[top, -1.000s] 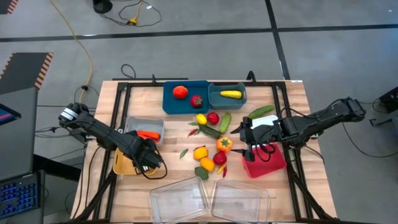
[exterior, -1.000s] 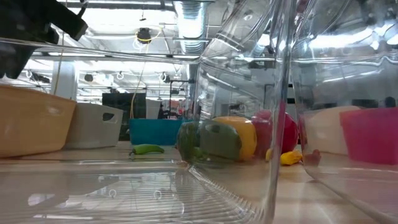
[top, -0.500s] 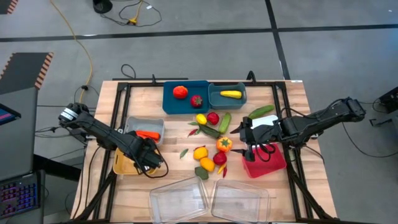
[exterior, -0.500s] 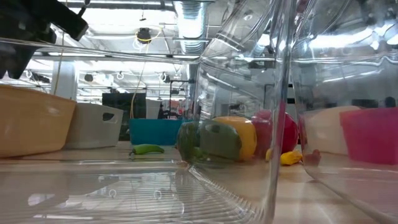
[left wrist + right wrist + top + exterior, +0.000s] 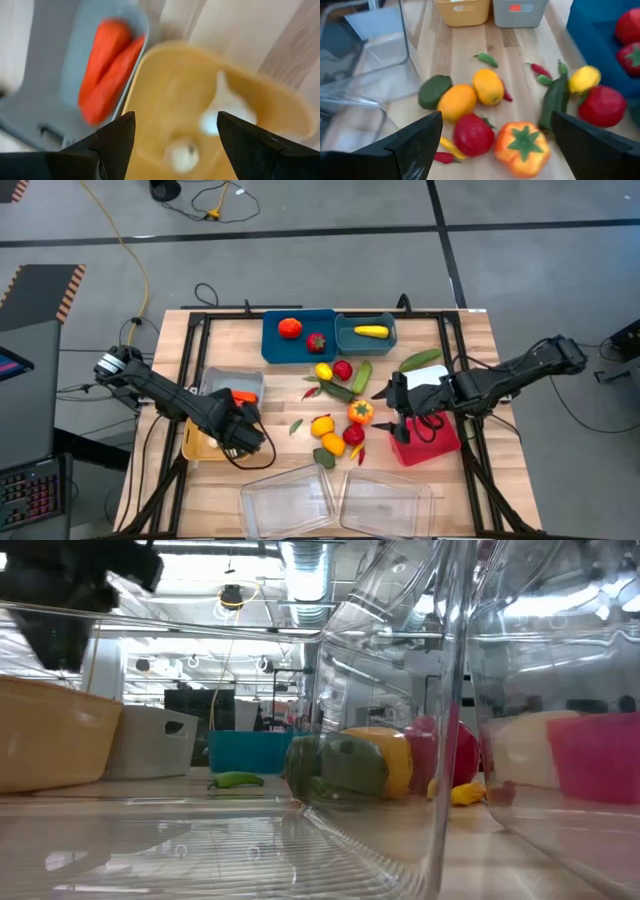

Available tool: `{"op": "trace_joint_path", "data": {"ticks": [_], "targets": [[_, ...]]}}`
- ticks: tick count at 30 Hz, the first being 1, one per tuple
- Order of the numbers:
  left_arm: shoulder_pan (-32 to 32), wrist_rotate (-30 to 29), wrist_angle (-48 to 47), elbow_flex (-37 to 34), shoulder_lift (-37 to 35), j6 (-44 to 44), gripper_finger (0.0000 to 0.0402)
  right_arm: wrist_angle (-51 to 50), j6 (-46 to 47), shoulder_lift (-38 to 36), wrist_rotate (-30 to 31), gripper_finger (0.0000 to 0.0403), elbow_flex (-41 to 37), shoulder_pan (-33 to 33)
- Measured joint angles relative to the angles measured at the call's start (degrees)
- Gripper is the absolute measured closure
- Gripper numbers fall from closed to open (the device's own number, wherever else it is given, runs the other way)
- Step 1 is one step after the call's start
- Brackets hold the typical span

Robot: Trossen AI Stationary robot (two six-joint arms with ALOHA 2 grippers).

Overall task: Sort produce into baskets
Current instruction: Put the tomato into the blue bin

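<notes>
Since the earlier frame, the left gripper (image 5: 243, 432) is shifting slightly sideways over the tan-yellow bin (image 5: 260, 107), jaws parted and empty; white pieces (image 5: 225, 107) are lying below. Loose produce (image 5: 338, 415) is sitting mid-worktop, nearer the right gripper (image 5: 392, 412), whose wide, empty jaws are facing the orange pepper (image 5: 522, 142).

Looks like a robotics lab or workshop hall: grey concrete floor (image 5: 300, 270) crossed by dark tape lines, yellow cable (image 5: 130, 255) lying loose, hazard-striped mat (image 5: 45, 285), wooden table (image 5: 470, 330) on a black metal frame. Behind, exposed ceiling duct (image 5: 305, 565) and rows of strip lights.
</notes>
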Motion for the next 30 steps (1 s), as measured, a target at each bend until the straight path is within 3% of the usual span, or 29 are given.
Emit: {"op": "trace_joint_path", "data": {"ticks": [8, 16, 24, 30], "targets": [[1.08, -3.08, 10.41, 0.02, 0.0, 6.53, 0.0134, 0.44, 5.79, 0.02, 0.02, 0.0005, 0.0, 1.56], [2.98, -4.09, 16.09, 0.04, 0.01, 11.48, 0.0134, 4.23, 7.32, 4.71, 0.01, 0.0005, 3.24, -2.62], [4.63, -7.17, 22.64, 0.04, 0.02, 16.16, 0.0135, -7.85, 4.06, 16.54, -2.66, 0.0005, 11.39, -6.92], [5.66, -7.58, 26.85, 0.04, 0.02, 19.84, 0.0135, -14.9, 8.1, 23.98, -3.26, 0.0005, 16.51, -9.79]]}}
